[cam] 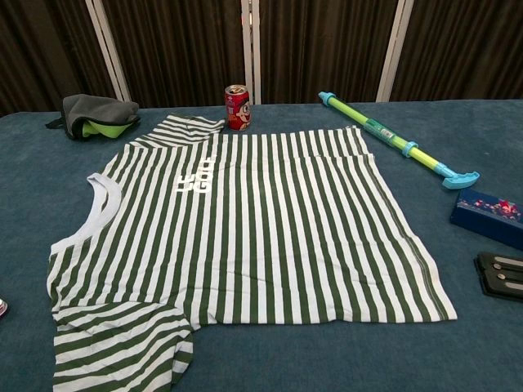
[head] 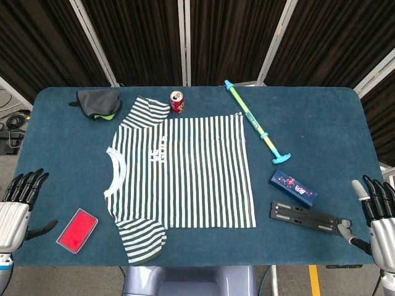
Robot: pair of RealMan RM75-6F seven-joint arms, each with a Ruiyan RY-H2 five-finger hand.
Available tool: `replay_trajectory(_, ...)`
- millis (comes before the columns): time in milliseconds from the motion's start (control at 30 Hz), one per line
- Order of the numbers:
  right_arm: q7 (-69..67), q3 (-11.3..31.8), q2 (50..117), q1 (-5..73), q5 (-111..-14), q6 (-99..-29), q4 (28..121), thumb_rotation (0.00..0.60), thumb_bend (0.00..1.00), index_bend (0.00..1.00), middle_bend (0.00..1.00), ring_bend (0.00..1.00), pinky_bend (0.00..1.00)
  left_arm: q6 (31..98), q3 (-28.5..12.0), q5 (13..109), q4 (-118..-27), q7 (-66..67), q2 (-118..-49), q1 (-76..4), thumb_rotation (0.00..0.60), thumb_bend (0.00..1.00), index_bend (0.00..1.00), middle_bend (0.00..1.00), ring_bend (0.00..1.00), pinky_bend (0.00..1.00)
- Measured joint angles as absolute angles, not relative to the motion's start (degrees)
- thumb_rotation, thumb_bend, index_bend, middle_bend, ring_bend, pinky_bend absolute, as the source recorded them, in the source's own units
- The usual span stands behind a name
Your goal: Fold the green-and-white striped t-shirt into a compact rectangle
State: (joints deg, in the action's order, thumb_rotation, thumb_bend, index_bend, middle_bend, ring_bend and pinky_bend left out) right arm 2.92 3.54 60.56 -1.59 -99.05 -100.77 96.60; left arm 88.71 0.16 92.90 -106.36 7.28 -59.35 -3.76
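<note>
Folding has not begun: the striped t-shirt (head: pixel 179 176) lies flat and unfolded across the middle of the table (head: pixel 321 117), while the left hand (head: pixel 17 200) and right hand (head: pixel 376 213) wait empty, fingers spread, at the near corners.

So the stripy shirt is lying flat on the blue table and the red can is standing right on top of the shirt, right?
Not quite. The stripy shirt does lie flat on the blue table, but the red can is not on top of it. The can stands upright on the table just beyond the shirt's far edge, next to the sleeve. The head view shows this most clearly.
</note>
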Motion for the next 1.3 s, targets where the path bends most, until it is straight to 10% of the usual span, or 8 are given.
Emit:
replay_trajectory(367, 2.7, 3.0, 60.9, -0.7, -99.4, -98.3, 96.2, 0.6, 0.0, 0.04, 0.0, 0.0, 0.0, 87.6, 0.1, 92.6, -106.5, 7.6, -59.6, -4.2, 0.6, 0.0, 0.0, 0.0, 0.0, 0.0)
replay_trajectory(733, 1.1, 1.2, 65.0, 8.6, -106.8, -86.0, 92.9, 0.6, 0.0, 0.4, 0.05, 0.0, 0.0, 85.6, -1.1, 90.1, -106.6, 9.4, -60.5, -5.5, 0.6, 0.0, 0.0, 0.0, 0.0, 0.0)
replay_trajectory(1300, 1.5, -1.1, 78.8, 22.2, -107.9, -64.9, 82.0, 0.6, 0.16, 0.43, 0.0, 0.0, 0.0, 84.1, -1.8, 87.8, -106.1, 10.9, -61.6, -6.2, 0.6, 0.0, 0.0, 0.0, 0.0, 0.0)
